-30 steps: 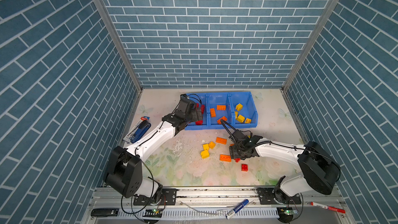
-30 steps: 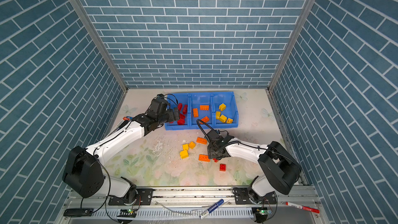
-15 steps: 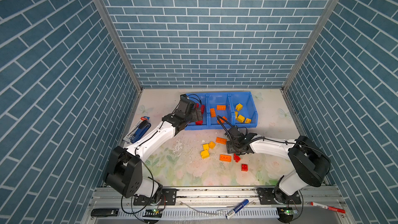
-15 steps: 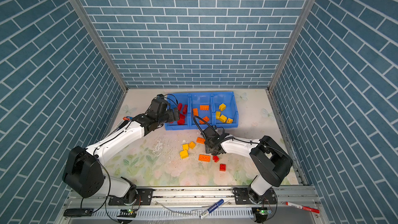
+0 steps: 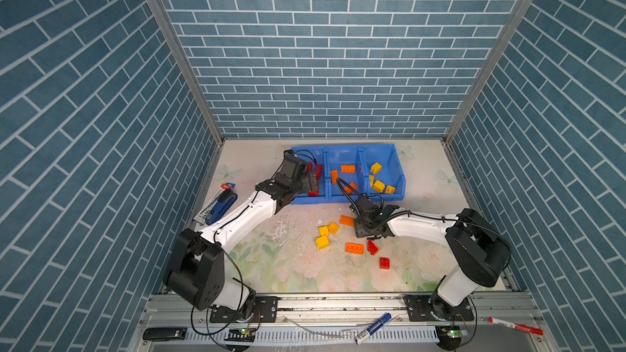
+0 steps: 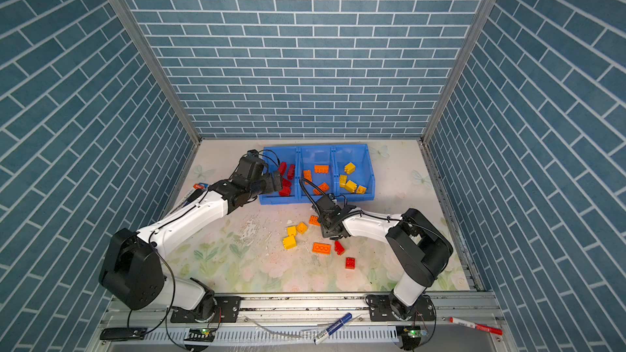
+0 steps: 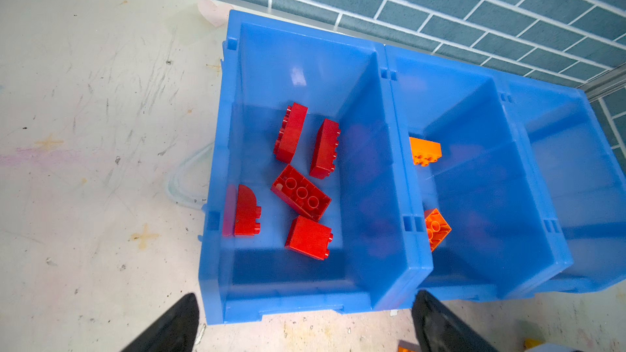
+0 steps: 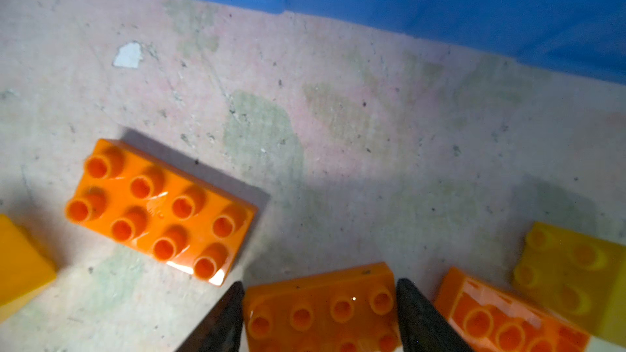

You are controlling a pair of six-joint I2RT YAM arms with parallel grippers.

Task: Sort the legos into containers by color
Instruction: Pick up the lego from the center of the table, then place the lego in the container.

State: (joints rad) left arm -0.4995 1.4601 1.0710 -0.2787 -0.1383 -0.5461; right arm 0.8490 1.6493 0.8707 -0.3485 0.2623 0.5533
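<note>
The containers (image 5: 338, 148) are three joined blue bins at the back. The left bin (image 7: 399, 164) holds red legos (image 7: 301, 193), the middle bin orange ones (image 5: 347, 168), the right bin yellow ones (image 5: 376, 167). My left gripper (image 7: 305, 326) hangs open and empty at the left bin's near wall, also seen in a top view (image 5: 310, 184). My right gripper (image 8: 320, 313) is low in front of the bins and shut on an orange lego (image 8: 321, 303) by its ends. The right gripper (image 5: 364, 230) hides that lego in both top views.
Loose on the table lie yellow legos (image 5: 321, 242), an orange lego (image 5: 354, 248), another orange one (image 8: 159, 208) and two red ones (image 5: 372, 247) (image 5: 383, 262). A dark blue stapler (image 5: 220, 206) lies by the left wall. Markers (image 5: 372, 325) rest on the front rail.
My right gripper has shifted a little left, away from the red lego, and its jaws have closed in on an orange lego. The left arm has not moved.
</note>
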